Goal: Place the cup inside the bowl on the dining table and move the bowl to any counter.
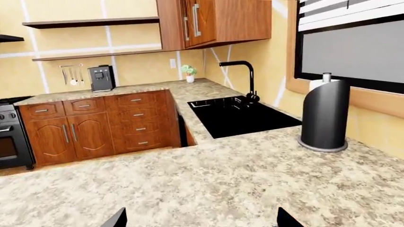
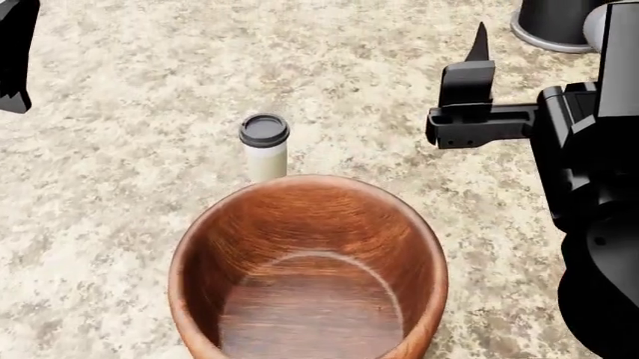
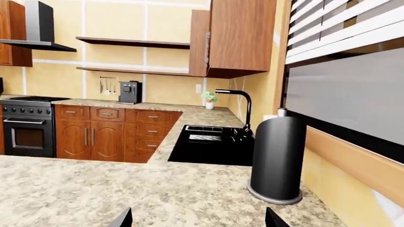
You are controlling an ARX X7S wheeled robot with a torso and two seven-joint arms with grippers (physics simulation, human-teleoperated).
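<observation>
Barely begun, judging by how things lie. Inside the bowl (image 2: 310, 277): nothing but bare reddish wood grain down to the floor. Just beyond the bowl's far rim, upright and outside it: the cup (image 2: 265, 147), dark lid on, possibly touching the wall (cannot tell from above). Under the bowl: a pale speckled top, taken here for the dining table (image 2: 120, 149). So: neither step done. Left to do: lifting the cup into the bowl, then carrying the bowl over to a counter.

Beyond the bowl and to its right, raised above the top: the right gripper (image 2: 477, 71), aimed away from the bowl, holding nothing. Beyond the bowl and far to its left, at the picture's edge: only a sliver of the left gripper (image 2: 15, 56), too little there to read its jaws.

Settled by the wrist views instead: left gripper (image 1: 202, 221) spread wide, nothing between the two dark tips; right gripper (image 3: 198, 220) likewise parted and empty. Also shown only there: the kitchen past the bowl's side of the room, with the black cylinder (image 3: 277, 161) standing on granite, a sink (image 1: 237, 116) and a darker mottled counter (image 1: 196, 90) (a likely destination). Missing from both wrist views: bowl and cup, seen from the head alone.
</observation>
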